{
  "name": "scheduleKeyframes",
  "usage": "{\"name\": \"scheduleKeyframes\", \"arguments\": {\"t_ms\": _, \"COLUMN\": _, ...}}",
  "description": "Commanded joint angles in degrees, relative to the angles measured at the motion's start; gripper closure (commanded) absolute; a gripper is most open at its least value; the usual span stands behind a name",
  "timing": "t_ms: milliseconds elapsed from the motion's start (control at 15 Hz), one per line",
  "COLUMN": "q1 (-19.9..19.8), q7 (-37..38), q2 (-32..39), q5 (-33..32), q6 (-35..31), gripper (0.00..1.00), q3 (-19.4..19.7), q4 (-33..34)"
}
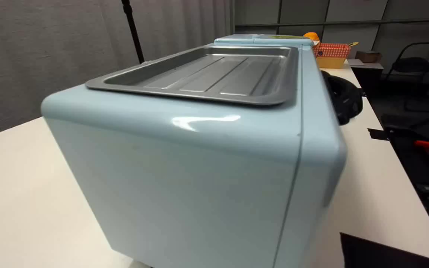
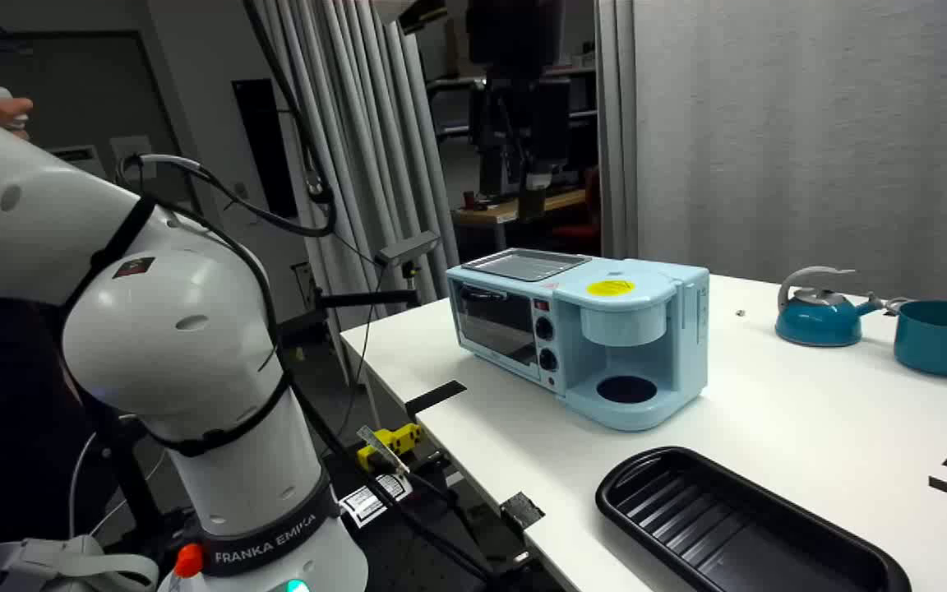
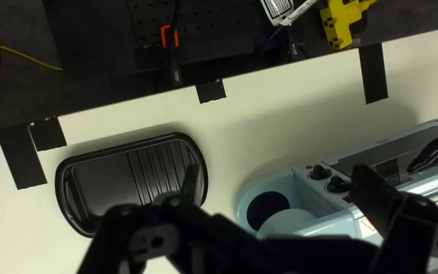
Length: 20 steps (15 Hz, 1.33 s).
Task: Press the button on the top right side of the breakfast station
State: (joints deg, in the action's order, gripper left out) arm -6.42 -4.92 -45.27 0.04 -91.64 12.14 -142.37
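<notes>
The breakfast station is a pale-blue glossy box; it shows in both exterior views (image 1: 184, 178) (image 2: 572, 337) and in the wrist view (image 3: 314, 198). A dark grey griddle tray (image 1: 233, 76) is set into its top. Its front panel has two black knobs, with a small red switch (image 2: 541, 305) above them at the top right of the oven front. In the wrist view my gripper (image 3: 277, 167) is open and empty, above the station. Its right finger partly covers the red switch (image 3: 348, 198). In an exterior view the dark gripper (image 2: 511, 189) hangs high above the station, hard to make out.
A black griddle pan (image 2: 745, 526) lies on the table near the coffee end; it also shows in the wrist view (image 3: 101, 182). A teal kettle (image 2: 819, 321) and a teal pot (image 2: 946, 339) stand further right. A red-checked basket (image 1: 331, 50) stands at the far end.
</notes>
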Motion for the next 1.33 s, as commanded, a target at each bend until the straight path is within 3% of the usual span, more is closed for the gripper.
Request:
{"name": "scheduleKeyframes", "arguments": {"t_ms": 0, "q1": -0.7, "q7": -0.4, "q2": 0.3, "q5": 0.4, "q6": 0.1, "gripper": 0.0, "q3": -0.5, "q4": 0.1}}
{"name": "scheduleKeyframes", "arguments": {"t_ms": 733, "q1": 0.0, "q7": -0.2, "q2": 1.0, "q5": 1.8, "q6": -0.9, "gripper": 0.0, "q3": -1.0, "q4": 0.2}}
{"name": "scheduleKeyframes", "arguments": {"t_ms": 1267, "q1": 3.8, "q7": 0.9, "q2": 6.8, "q5": 4.2, "q6": -9.3, "gripper": 0.0, "q3": -6.4, "q4": -2.0}}
